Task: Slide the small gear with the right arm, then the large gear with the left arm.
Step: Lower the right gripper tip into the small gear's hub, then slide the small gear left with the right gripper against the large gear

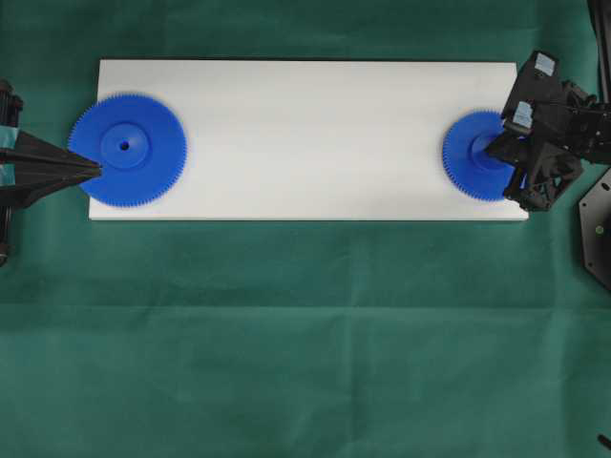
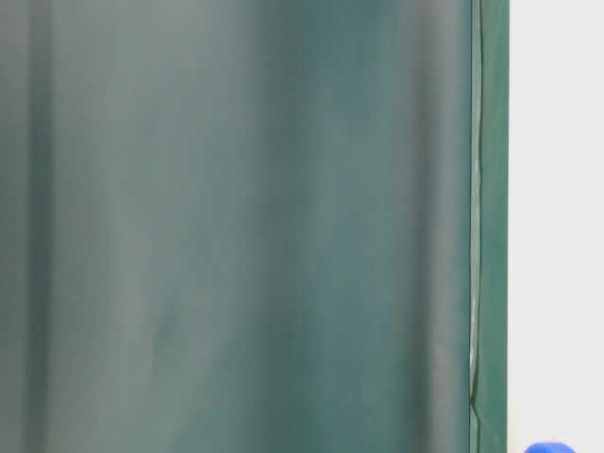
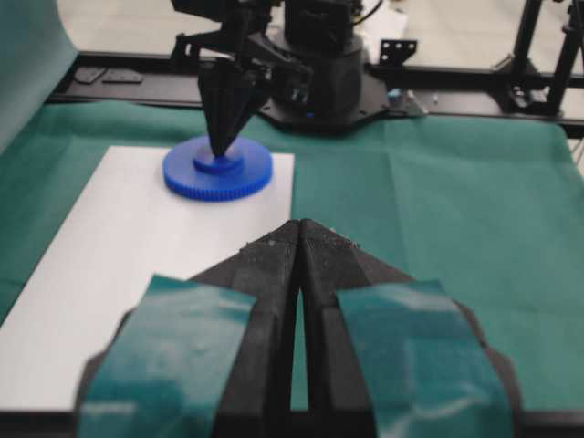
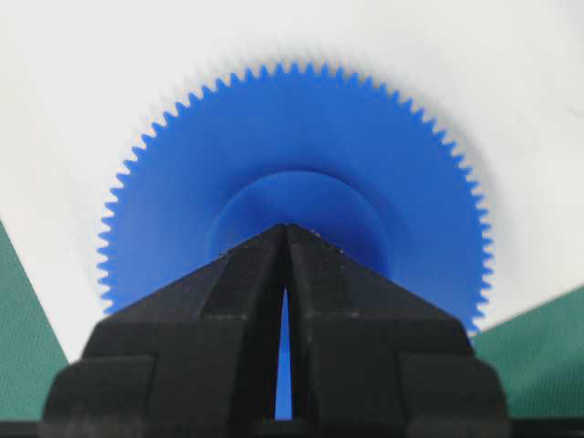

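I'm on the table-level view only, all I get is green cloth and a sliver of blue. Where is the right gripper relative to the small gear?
Observer: The right gripper is shut, with its tip down on the raised hub of the small gear.
Operator: Where does that gear sit?
Observer: At the right end of the white board.
Operator: And the large gear?
Observer: The large gear lies flat at the board's left end, overhanging the edge.
Operator: Left gripper?
Observer: The left gripper is shut and points at that gear's left rim. I cannot tell whether they touch.
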`<state>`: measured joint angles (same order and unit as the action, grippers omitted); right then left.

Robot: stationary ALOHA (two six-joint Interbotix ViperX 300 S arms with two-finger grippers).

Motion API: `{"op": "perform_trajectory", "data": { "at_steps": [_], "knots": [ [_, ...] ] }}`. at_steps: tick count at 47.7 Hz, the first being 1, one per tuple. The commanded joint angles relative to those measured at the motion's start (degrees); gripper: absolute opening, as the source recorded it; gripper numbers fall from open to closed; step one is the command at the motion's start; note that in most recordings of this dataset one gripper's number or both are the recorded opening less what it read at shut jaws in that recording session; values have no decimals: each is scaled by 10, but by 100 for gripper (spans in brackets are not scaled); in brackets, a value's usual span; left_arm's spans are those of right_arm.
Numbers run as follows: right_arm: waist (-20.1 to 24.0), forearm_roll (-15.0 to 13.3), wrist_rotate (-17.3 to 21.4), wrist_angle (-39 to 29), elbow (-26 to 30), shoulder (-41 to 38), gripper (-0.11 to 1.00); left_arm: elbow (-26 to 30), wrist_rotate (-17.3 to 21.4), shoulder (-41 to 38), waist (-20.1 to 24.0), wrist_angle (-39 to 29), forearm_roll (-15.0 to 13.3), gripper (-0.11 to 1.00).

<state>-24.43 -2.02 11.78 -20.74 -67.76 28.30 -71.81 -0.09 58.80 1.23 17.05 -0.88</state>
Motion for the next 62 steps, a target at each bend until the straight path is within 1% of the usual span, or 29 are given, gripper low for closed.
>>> {"op": "perform_trajectory", "data": {
  "at_steps": [1,9,21,42,46,54,62],
  "knots": [
    [-3,-3,6,-7,4,1,51,7,1,-5,0,5,-2,0],
    [-6,-18,19,-4,3,0,51,8,2,-5,1,6,-2,0],
    [-19,-33,35,-6,4,-18,51,6,1,-5,1,6,-2,0],
    [-19,-33,36,-3,5,-33,51,5,0,-5,1,6,-2,0],
    [-18,-31,36,9,6,-33,51,5,1,-5,1,6,-2,0],
    [-2,-31,36,61,20,-52,51,5,0,-6,1,5,-2,0],
    [21,-31,36,92,66,-123,51,5,0,-6,1,5,-2,0]
  ]
}}
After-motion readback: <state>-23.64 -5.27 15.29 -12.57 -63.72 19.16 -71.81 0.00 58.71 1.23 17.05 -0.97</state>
